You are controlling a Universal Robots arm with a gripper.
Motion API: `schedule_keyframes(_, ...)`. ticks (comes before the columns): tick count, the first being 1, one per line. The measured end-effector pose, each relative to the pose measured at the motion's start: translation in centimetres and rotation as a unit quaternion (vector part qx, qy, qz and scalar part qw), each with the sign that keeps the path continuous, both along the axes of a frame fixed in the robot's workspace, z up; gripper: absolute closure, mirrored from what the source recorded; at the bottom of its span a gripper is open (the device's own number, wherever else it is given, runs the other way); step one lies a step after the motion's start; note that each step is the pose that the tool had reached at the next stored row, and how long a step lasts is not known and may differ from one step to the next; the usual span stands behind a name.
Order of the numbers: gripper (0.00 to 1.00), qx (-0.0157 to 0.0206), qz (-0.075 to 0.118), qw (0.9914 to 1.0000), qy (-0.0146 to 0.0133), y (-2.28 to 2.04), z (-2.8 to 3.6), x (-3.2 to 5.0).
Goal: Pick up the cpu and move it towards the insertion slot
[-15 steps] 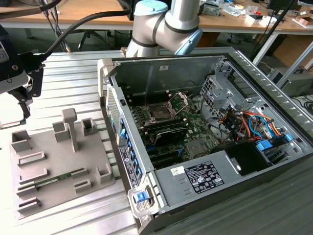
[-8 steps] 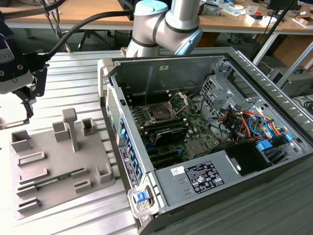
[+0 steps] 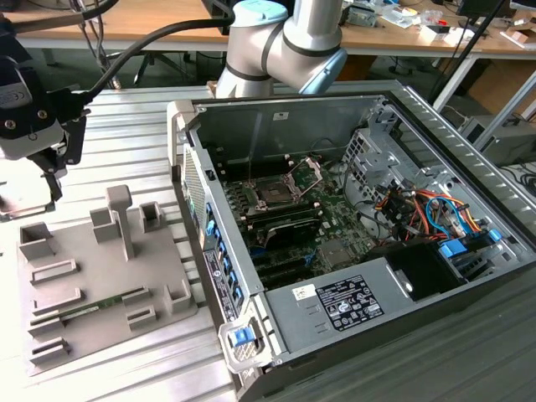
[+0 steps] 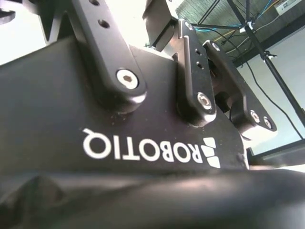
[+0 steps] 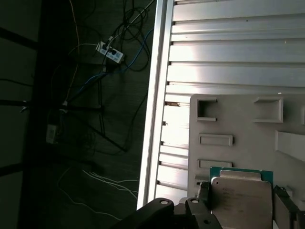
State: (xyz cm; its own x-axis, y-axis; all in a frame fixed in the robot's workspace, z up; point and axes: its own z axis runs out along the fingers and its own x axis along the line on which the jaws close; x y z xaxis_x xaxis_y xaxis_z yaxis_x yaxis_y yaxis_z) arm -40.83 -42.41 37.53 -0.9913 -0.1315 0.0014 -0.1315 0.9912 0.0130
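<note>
PICK DONE, CARRY AHEAD: 1 robot arm holds the cpu [image 5: 240, 193] in its jaws above the grey tray [image 3: 100, 285], at the exterior view's upper left. In the first wrist view the chip, silver top w/ a green edge, sits btwn 2 dark fingers [image 5: 204, 202], 1 on each opposite side, touching it. The jaws look closed on it, and it appears raised clear of the tray's blocks rather than resting in a pocket. The insertion slot [image 3: 272, 194] lies well apart, inside the open PC case [image 3: 276, 105] near the exterior view's centre, its dark middle bare and its retention bracket [image 3: 308, 172] tipped up. Judged step: grasp made, transfer to the slot not yet made, approx. the whole crossing left. That move calls for height enough to clear the case's near wall, a level chip and a firm hold, since only the edges are pinched. Tray and case both stand on the ribbed metal surface [image 3: 126, 126].
</note>
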Motion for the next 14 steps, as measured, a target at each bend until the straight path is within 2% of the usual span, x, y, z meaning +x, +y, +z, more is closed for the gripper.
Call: schedule_keyframes(14, 0.45, 0.0, 0.0, 1.0, 0.0, 0.0, 0.0, 0.93)
